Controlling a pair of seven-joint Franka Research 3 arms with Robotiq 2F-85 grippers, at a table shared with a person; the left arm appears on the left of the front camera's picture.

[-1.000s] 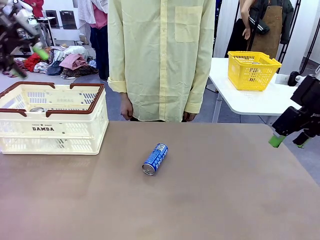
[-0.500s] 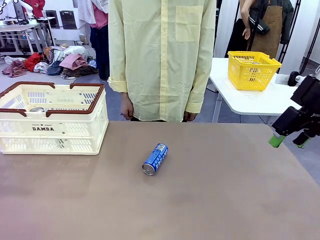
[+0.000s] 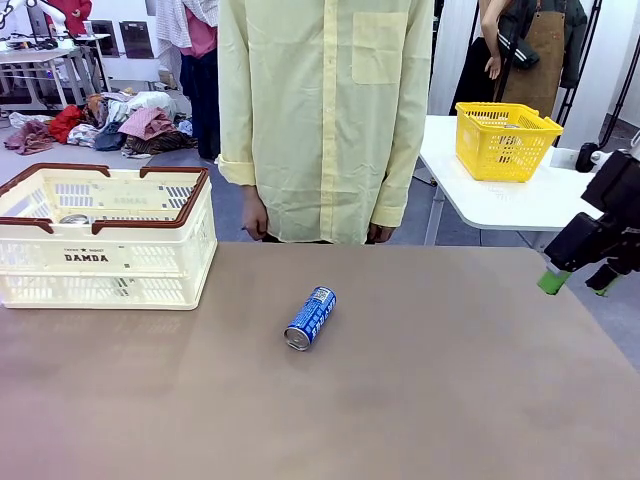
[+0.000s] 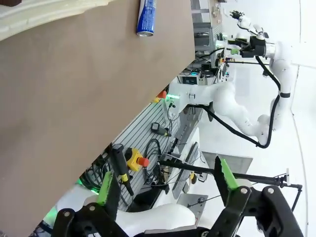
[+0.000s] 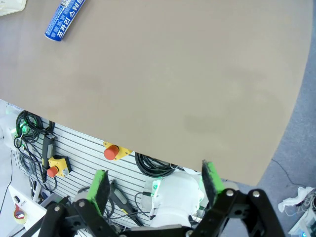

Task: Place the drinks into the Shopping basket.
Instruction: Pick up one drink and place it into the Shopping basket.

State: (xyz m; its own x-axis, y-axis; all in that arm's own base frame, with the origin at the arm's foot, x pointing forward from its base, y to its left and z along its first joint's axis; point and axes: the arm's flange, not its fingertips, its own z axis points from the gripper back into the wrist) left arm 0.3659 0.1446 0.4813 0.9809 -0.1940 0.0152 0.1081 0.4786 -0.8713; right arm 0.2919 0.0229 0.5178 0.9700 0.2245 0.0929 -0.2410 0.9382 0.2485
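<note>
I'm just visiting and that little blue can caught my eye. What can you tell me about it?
The blue can is slim and metal-looking, blue with white print and a silver end. It lies on its side near the middle of the brown table, at a slant, silver end toward the robot's side. Only the table touches it.

A slim blue can (image 3: 310, 318) with white print lies on its side near the middle of the bench (image 3: 430, 400), its silver end towards the robot. Well apart, at the far left, the cream-white slotted Shopping basket (image 3: 105, 262), brown-rimmed and printed "DAMDA", stands upright. A silver can top (image 3: 74, 219) shows inside it.
</note>
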